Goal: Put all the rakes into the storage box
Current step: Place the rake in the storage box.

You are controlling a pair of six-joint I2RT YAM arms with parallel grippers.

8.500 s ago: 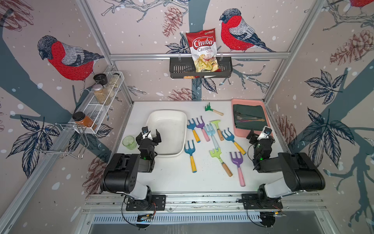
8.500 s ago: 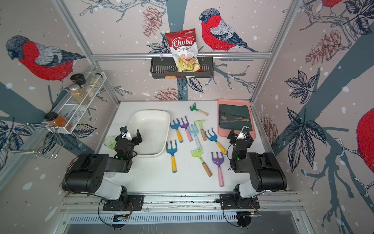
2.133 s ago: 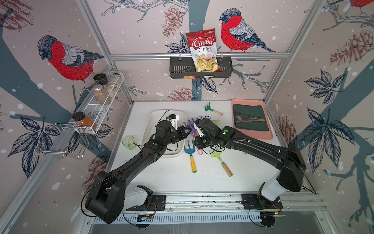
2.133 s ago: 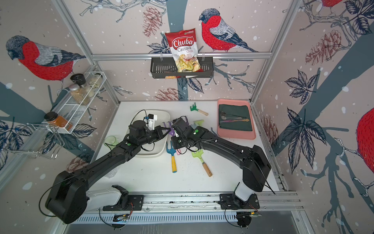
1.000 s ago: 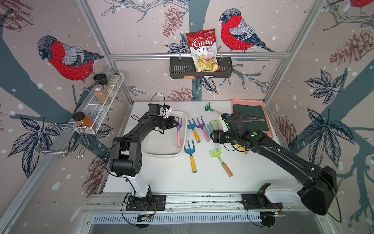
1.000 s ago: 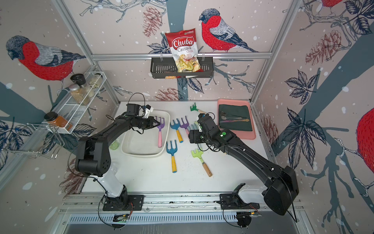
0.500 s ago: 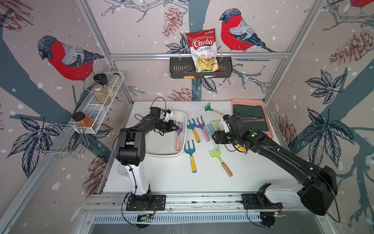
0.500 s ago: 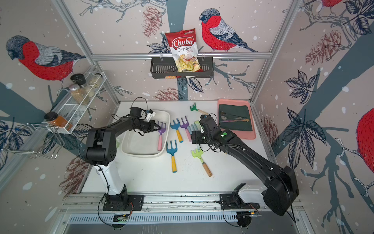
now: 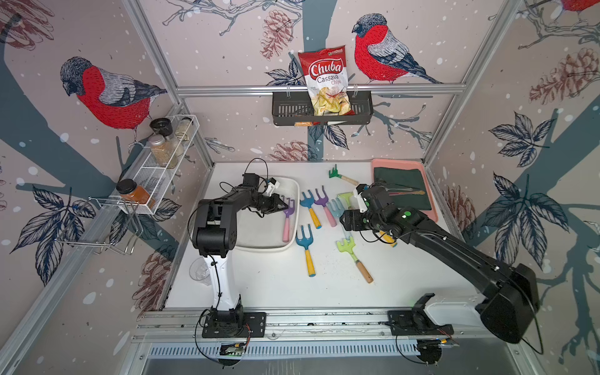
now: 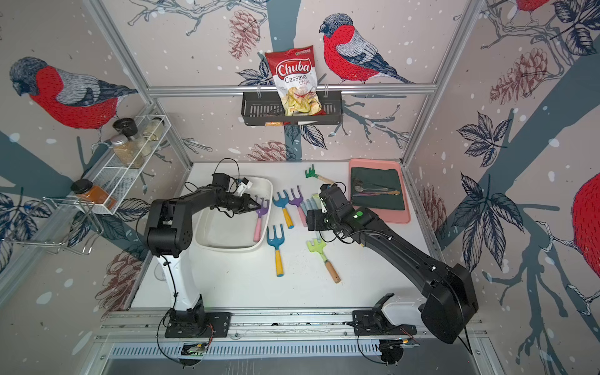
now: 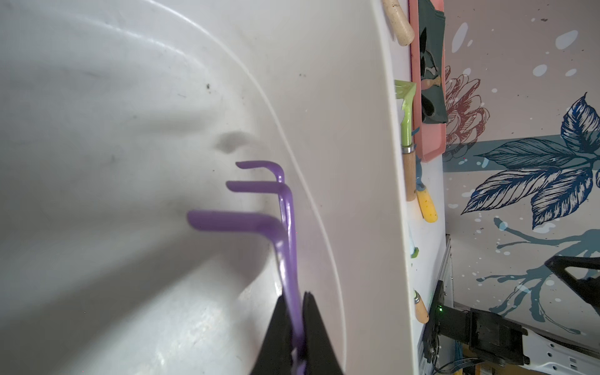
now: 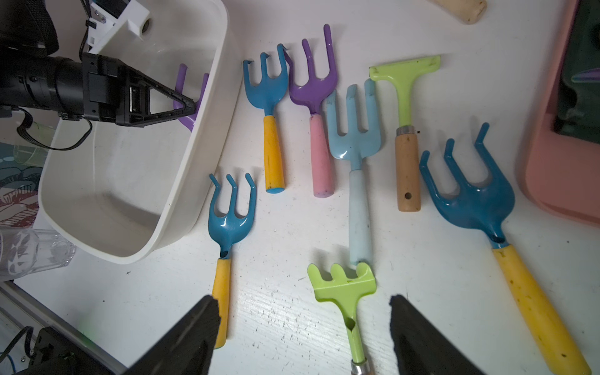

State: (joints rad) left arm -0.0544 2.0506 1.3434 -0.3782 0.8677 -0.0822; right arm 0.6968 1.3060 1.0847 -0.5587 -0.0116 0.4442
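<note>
Presently, the left gripper (image 11: 294, 302) is pinched tight on the head of the rake (image 9: 287, 217), whose 3 purple tines and pink handle sit inside the storage box (image 9: 263, 249), against its wall. The right gripper (image 12: 303, 308) hangs spread wide, holding nothing, above garden tools (image 12: 354, 156) on the table (image 9: 276, 292).

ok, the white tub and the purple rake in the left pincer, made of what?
Storage box: looks like moulded plastic, white, soft sheen, rolled rim.
Purple rake: head probably painted metal, thin bent glossy tines.
Pink handle: matte, wood or rubber, can't tell.
</note>
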